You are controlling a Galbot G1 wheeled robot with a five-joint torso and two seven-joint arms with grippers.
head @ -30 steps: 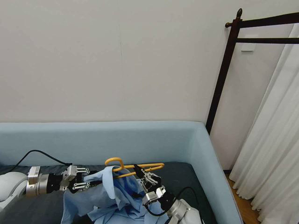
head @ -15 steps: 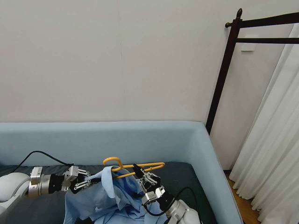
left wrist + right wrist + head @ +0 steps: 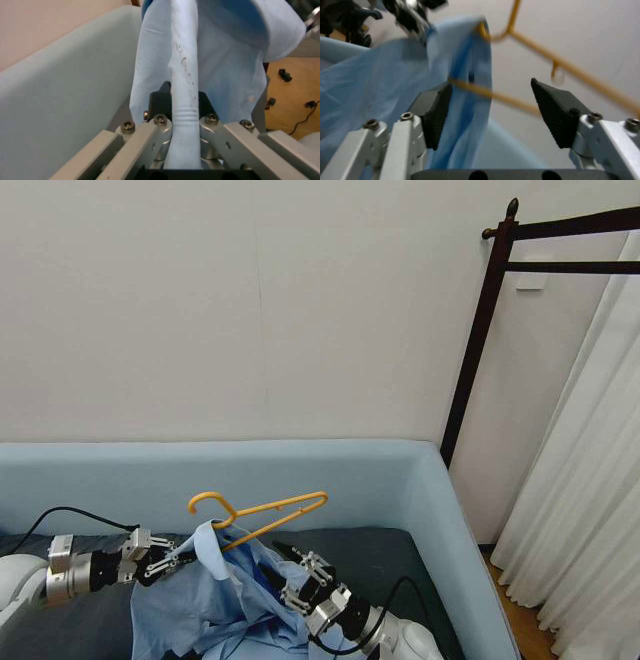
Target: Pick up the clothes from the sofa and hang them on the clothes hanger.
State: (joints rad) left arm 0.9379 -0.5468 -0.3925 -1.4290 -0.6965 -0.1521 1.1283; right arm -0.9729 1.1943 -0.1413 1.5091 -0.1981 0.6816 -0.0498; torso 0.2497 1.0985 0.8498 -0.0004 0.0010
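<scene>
The pale blue sofa (image 3: pixel 300 470) takes up most of what's in front of me. One dark wooden clothes rack (image 3: pixel 478 330) stands just past its right-hand arm, beside a white curtain (image 3: pixel 590 480). On the dark seat, well short of that arm and away from the backrest, one light blue shirt (image 3: pixel 205 605) lies bunched up. One yellow hanger (image 3: pixel 270 506) is tilted above it, hook up and one end tucked into the cloth.

Two grippers are at work. The left gripper (image 3: pixel 178 558) reaches in over the seat from the sofa's left side, pinching a fold of the shirt tight between its fingers. The right gripper (image 3: pixel 296 570) comes up beside the shirt with its jaws spread, the hanger's lower bar passing beyond their tips untouched.

I'd say the garment is partway onto the hanger and nothing has gone to the rack yet. The next move likely calls for the right jaws to clamp the bar squarely, so the shirt doesn't slide off when lifted.
</scene>
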